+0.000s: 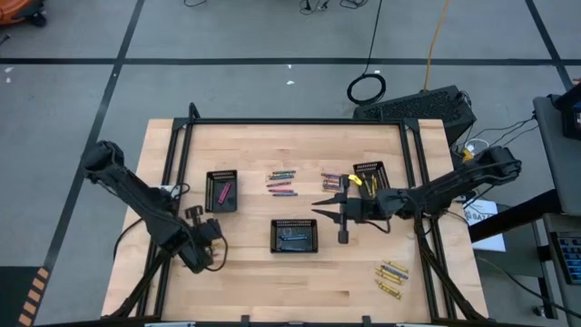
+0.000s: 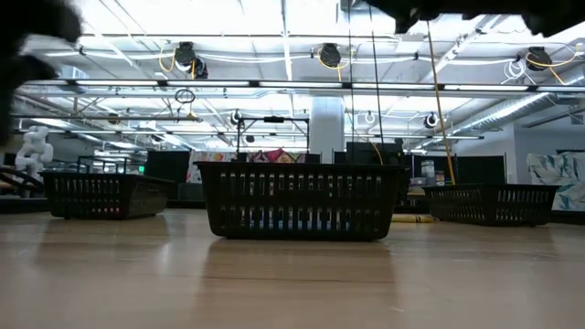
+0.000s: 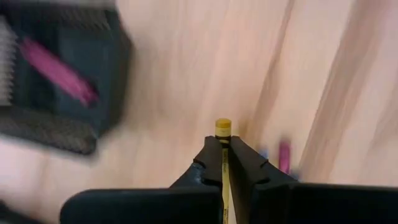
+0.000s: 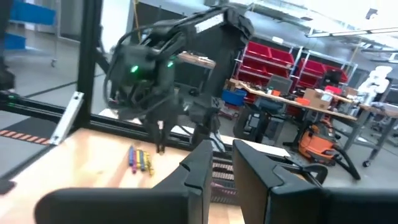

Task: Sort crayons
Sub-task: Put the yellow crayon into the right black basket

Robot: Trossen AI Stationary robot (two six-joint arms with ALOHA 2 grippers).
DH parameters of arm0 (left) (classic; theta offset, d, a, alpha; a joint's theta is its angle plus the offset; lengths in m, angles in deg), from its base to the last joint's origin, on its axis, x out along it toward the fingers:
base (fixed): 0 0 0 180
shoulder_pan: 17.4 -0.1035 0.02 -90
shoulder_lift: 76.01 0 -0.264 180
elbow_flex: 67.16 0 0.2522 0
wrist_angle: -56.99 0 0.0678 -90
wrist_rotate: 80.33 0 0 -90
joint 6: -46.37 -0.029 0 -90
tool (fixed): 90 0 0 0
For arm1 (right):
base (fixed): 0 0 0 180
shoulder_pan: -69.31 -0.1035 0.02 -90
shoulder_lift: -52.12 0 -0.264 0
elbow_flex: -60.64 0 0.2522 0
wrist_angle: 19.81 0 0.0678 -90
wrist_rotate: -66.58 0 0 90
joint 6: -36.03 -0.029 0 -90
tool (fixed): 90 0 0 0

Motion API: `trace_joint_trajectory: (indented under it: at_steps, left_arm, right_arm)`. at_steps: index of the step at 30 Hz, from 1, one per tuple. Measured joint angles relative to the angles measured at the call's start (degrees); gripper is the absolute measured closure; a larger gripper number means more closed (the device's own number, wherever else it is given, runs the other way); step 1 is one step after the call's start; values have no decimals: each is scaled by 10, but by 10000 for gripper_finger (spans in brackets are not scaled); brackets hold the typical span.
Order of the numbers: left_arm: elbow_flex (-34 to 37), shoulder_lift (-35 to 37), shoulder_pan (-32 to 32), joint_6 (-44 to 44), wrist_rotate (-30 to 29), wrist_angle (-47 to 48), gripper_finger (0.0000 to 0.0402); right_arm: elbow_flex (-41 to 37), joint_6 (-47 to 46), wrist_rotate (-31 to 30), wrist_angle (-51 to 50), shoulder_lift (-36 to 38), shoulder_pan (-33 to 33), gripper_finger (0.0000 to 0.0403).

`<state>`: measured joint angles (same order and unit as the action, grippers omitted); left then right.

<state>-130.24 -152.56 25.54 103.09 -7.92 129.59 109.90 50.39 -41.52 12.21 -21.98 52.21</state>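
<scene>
Here, the scene: a pale wooden table (image 1: 254, 282) edged by a black metal frame, with two dark arms reaching in from either side.
Left gripper: the left gripper (image 3: 222, 146) hangs over the table's left-front part, just in front of the left tray; its fingers are pinched tight on a yellow crayon (image 3: 222, 126), whose blunt end pokes out past the tips.
Left tray: a small black mesh tray (image 1: 211, 177) holding a pink crayon (image 1: 225, 192) (it shows as a blurred magenta stick in the left wrist view).
Centre tray: a second black mesh tray (image 1: 295, 224) with bluish crayons (image 1: 292, 237) inside; it fills the middle of the low view.
Right tray: a third black mesh tray (image 1: 379, 168) near the right rail, with yellow crayons (image 1: 369, 183) in it.
Right gripper: the right gripper (image 1: 320, 207) hovers between the centre tray and the right tray; its fingers stand a narrow gap apart, and nothing shows between them.
Loose crayons, middle: a row of mixed-colour crayons (image 1: 281, 183) lies on the bare wood between the left and right trays, with a smaller bunch (image 1: 331, 180) just beside the right tray.
Loose crayons, front right: a cluster of yellow crayons (image 1: 392, 277) and a blue one lies well apart from the trays, near the table's front-right corner.
</scene>
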Motion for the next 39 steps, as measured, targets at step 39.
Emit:
trace_joint_trajectory:
  at_steps: [39]
  left_arm:
    - [-50, -21, -347, -706, 14, -656, 400]
  right_arm:
    - [56, -74, -37, 127, -224, 83, 247]
